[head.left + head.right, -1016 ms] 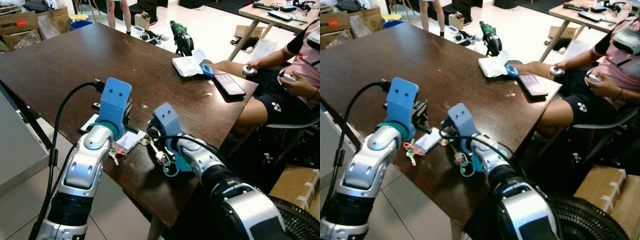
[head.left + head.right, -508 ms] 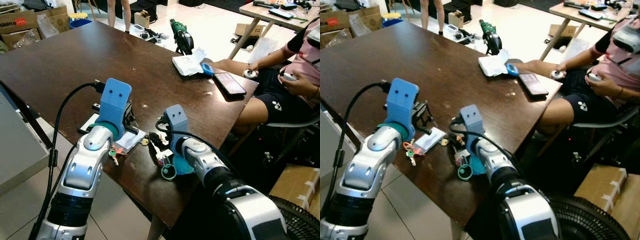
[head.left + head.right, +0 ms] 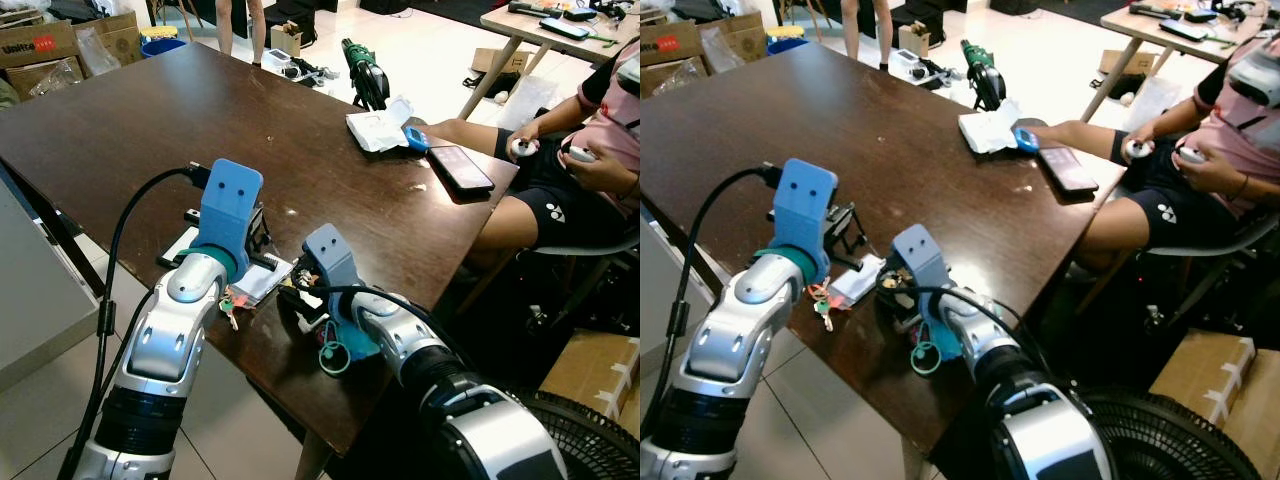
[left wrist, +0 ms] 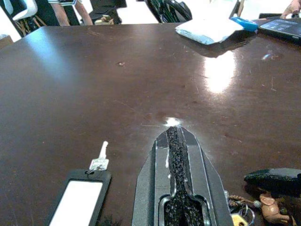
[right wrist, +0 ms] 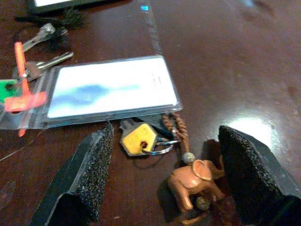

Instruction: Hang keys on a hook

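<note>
Right gripper [image 5: 162,174] has shifted back toward the robot's left since half a second ago, closing on the keys [image 5: 155,141] near the front edge of the surface [image 3: 150,110]. Jaws stand wide apart, one rough black pad on each side of the bunch, holding nothing.

Keys: a yellow-headed key on a metal ring, a braided brown cord with a bead, and a small brown elephant charm [image 5: 195,181] at the end. The elephant lies just beside one fingertip; contact cannot be told.

Touching the bunch on its far side, a clear card sleeve [image 5: 110,89] with a white card in it. At the sleeve's other end, a second lot of plain silver keys with red and green tags [image 5: 23,80].

Left gripper [image 4: 176,174] is held well above the surface just behind the sleeve, pads pressed together, nothing between them. Beside it a black-framed badge holder [image 4: 77,197] with a small key.

Far edge of the surface: a dark phone [image 3: 460,167], white papers [image 3: 378,128]; beyond it, a green and black tool [image 3: 362,68]. A seated person [image 3: 590,150] at the far right corner holds white controllers.
</note>
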Robot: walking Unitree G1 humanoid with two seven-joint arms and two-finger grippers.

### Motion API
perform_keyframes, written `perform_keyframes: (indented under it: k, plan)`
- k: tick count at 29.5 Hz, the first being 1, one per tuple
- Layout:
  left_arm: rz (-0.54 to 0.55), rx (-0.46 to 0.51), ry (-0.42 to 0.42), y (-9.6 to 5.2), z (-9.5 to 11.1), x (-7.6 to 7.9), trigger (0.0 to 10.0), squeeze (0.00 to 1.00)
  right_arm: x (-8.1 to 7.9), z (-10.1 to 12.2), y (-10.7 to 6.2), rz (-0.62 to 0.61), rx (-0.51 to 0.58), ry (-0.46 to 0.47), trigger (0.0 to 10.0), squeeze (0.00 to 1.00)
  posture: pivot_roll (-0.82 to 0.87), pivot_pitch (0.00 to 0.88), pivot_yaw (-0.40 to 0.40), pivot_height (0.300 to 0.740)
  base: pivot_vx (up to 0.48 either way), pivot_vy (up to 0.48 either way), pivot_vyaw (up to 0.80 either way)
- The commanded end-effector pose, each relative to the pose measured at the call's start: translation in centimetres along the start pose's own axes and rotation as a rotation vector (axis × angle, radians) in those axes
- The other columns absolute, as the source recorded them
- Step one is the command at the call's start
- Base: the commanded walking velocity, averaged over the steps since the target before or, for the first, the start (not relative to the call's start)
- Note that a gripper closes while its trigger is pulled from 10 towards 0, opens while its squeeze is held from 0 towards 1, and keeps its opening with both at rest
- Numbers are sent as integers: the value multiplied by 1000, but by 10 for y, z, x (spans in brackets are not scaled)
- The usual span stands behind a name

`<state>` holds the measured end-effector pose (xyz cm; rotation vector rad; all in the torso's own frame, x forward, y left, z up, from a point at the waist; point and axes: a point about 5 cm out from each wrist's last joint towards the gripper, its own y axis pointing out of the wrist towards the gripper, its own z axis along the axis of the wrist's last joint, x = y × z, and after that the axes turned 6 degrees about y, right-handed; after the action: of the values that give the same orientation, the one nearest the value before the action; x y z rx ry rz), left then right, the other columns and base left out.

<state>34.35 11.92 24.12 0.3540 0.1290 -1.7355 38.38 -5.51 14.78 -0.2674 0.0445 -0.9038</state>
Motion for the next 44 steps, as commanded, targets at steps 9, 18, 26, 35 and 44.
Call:
perform_keyframes:
  k: [9, 18, 26, 35, 44]
  plan:
    - [-20, 3, -9, -1, -2, 4, 10000, 0, 25, -19, -11, -242, -58, 197, 10000, 0, 81, 133, 60, 740, 0, 0, 0]
    - [-20, 2, -6, -1, -2, 3, 10000, 0, 22, -18, -8, -240, -61, 227, 7490, 0, 87, 137, 61, 740, 0, 0, 0]
    - [-19, -2, -7, -1, -2, 3, 10000, 0, 20, -18, -7, -238, -66, 225, 10000, 0, 91, 145, 63, 740, 0, 0, 0]
    - [-16, -5, -5, -1, -3, 2, 10000, 0, 10, -22, -2, -189, -117, 168, 3725, 0, 105, 143, 57, 740, 0, 0, 0]
    - [-10, -8, -1, 0, -4, 0, 10000, 0, 2, -27, 0, -128, -164, 109, 2000, 0, 110, 137, 56, 740, 0, 0, 0]
